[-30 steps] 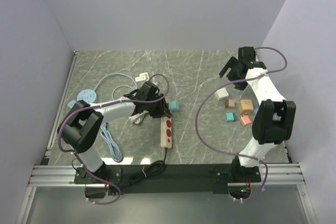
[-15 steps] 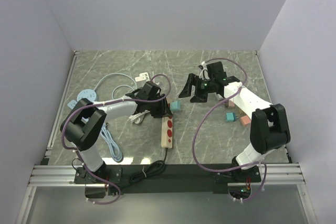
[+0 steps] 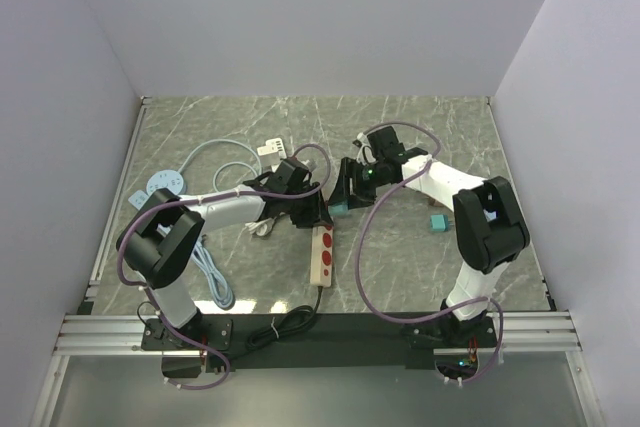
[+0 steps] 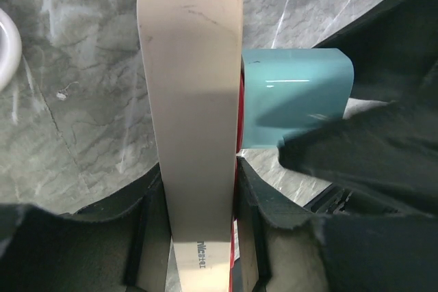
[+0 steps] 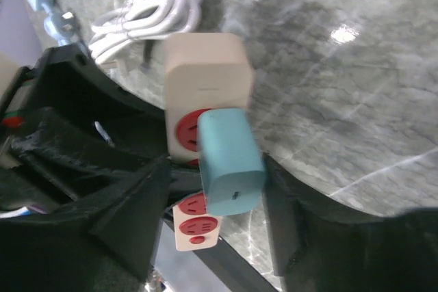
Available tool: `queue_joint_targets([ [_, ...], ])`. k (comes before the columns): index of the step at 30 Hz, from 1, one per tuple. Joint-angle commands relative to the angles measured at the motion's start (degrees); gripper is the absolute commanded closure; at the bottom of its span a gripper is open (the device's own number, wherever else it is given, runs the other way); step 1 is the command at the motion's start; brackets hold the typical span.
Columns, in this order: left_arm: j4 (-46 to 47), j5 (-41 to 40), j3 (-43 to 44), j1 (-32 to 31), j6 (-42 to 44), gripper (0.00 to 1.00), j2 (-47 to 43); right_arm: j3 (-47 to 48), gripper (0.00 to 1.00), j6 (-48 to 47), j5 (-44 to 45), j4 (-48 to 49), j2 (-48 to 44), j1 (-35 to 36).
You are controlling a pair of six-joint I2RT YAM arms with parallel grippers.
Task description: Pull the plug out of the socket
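A cream socket strip [image 3: 321, 252] with red outlets lies near the middle of the table. My left gripper [image 3: 308, 212] is shut on its far end; in the left wrist view the strip [image 4: 195, 100] sits clamped between the pads [image 4: 270, 203]. A teal plug [image 3: 338, 206] is seated in the outlet at that end and stands out from the strip [image 5: 205, 80]. My right gripper [image 3: 343, 195] straddles the plug [image 5: 231, 162]. Its right finger [image 5: 294, 217] lies against the plug's side, and a gap still shows at the left finger [image 5: 137, 203].
A white coiled cable [image 3: 262, 225] lies just left of the strip, a blue cable [image 3: 210, 272] further left. A light blue disc [image 3: 163, 182] and a white adapter [image 3: 270, 148] sit at the back left. A teal block [image 3: 438, 221] is on the right. The strip's black cord [image 3: 290, 319] runs toward the bases.
My right arm has swung from the back right across to the plug, and its jaws have narrowed around it. The left gripper has kept its hold on the strip.
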Motion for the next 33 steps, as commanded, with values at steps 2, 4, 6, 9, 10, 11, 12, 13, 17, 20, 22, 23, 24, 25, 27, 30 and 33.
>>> queue_joint_targets([
  [2, 2.2, 1.6, 3.0, -0.4, 0.1, 0.99, -3.2, 2.1, 0.51, -0.2, -1.7, -0.4, 1.2, 0.7],
  [4, 2.1, 1.5, 3.0, -0.4, 0.1, 0.99, -3.3, 2.0, 0.52, -0.4, -2.3, -0.7, 1.6, 1.4],
  [6, 2.2, 1.4, 2.8, -0.4, 0.1, 0.99, -3.4, 1.4, 0.55, -0.5, -2.7, -1.0, 1.8, 2.0],
  [9, 2.4, 1.4, 2.7, -0.3, 0.0, 0.99, -3.2, 0.3, 0.81, -0.5, -3.6, -0.7, 2.1, 2.7],
  [10, 2.5, 1.5, 2.7, -0.4, 0.0, 0.99, -3.2, 0.3, 0.89, -0.5, -3.6, -0.7, 2.4, 2.7],
  [11, 2.4, 1.3, 2.7, -0.4, 0.1, 0.99, -3.1, 0.0, 0.97, -0.5, -4.0, -0.9, 2.5, 2.8],
  [12, 2.4, 1.3, 2.7, -0.4, 0.1, 0.99, -3.2, 0.1, 1.0, -0.6, -4.2, -1.3, 2.6, 2.8],
  [13, 2.2, 1.5, 2.6, -0.4, 0.1, 0.99, -2.9, 0.2, 1.0, -1.5, -4.3, -1.8, 2.5, 2.8],
  [17, 2.5, 1.3, 1.2, -0.4, 0.2, 0.99, -3.0, 4.1, 1.0, -6.7, -3.5, -8.1, 2.3, 1.7],
  [20, 3.1, 1.3, -0.4, -0.4, 0.0, 0.99, -3.3, 7.8, 1.0, -10.9, -5.1, -14.5, 2.7, -2.6],
  [22, 3.4, 1.3, -1.3, -0.4, -0.2, 0.99, -3.8, 9.3, 1.0, -11.8, -6.5, -15.4, 3.0, -6.6],
  [23, 3.7, 1.3, -1.9, -0.4, -0.3, 0.99, -3.9, 9.7, 1.0, -11.4, -6.6, -14.8, 2.9, -8.0],
  [24, 3.8, 1.3, -2.4, -0.4, -0.4, 0.99, -4.1, 9.5, 1.0, -10.9, -7.3, -13.7, 2.0, -8.8],
  [25, 3.9, 1.2, -2.5, -0.4, -0.6, 0.99, -4.1, 8.9, 1.0, -9.5, -7.3, -12.4, 1.3, -9.5],
  [27, 4.1, 1.1, -2.9, -0.4, -0.7, 0.99, -4.3, 5.8, 1.0, -5.8, -6.3, -7.2, -1.2, -8.9],
  [30, 4.1, 1.1, -1.9, -0.3, -0.8, 0.99, -3.8, -4.0, 1.0, 3.2, -1.2, 5.9, -7.9, -4.8],
  [33, 3.7, 1.3, 0.1, -0.3, -0.8, 0.99, -3.0, -14.4, 1.0, 9.5, 7.0, 17.5, -14.6, 1.2],
])
